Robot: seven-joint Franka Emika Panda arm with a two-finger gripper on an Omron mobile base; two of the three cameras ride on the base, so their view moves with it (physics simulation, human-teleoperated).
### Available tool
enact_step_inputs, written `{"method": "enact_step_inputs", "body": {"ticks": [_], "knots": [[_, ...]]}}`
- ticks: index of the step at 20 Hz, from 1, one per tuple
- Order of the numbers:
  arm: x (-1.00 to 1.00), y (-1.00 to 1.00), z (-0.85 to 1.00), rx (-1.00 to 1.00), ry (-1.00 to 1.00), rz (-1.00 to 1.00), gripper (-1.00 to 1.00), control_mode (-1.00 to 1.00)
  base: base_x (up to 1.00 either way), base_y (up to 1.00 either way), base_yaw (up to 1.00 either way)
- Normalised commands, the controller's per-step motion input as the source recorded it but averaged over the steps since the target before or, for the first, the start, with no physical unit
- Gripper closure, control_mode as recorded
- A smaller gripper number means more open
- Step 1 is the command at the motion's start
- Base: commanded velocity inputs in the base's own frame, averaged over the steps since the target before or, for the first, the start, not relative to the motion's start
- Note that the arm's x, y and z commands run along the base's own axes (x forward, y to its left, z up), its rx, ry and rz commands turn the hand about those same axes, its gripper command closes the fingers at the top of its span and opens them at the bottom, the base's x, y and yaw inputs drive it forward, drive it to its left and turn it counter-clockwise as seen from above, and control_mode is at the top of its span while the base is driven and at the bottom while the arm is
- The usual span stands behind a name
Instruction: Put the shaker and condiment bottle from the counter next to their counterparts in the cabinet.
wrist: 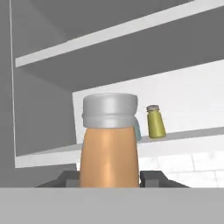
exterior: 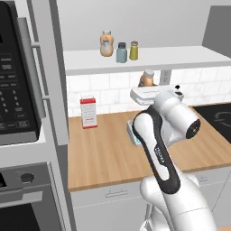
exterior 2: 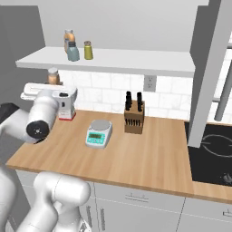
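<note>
My pincer grips the condiment bottle over the wooden bench, below the cabinet holding the shaker.

Up on the cabinet board, three things sit in a tight row in the left base view: wider bottle on the left, capped shaker in the middle, the shaker on the right. Just below that board, the condiment bottle sits between the gripper fingers, above the surface. Down on the surface, in the right base view, a carton is near the backsplash at left, a scale is right of it and nearer the front, and a knife block is right again.
</note>
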Motion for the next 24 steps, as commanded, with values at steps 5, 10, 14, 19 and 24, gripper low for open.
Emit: {"method": "enact_step_inputs", "body": {"ticks": [5,10,14,19,24], "knots": [[0.0,0.07,0.54,-0.2,0.49,-0.17,1.0,-1.0,0.0,0.0,0.0],[0.0,0.15,0.61,-0.26,0.49,-0.12,1.0,-1.0,0.0,0.0,0.0],[0.0,0.17,0.27,-0.1,0.06,-0.09,1.0,-1.0,0.0,0.0,0.0],[0.0,0.0,0.0,0.03,-0.07,0.0,1.0,-1.0,0.0,0.0,0.0],[-0.02,0.03,0.0,0.04,-0.46,0.02,1.0,-1.0,0.0,0.0,0.0]]}}
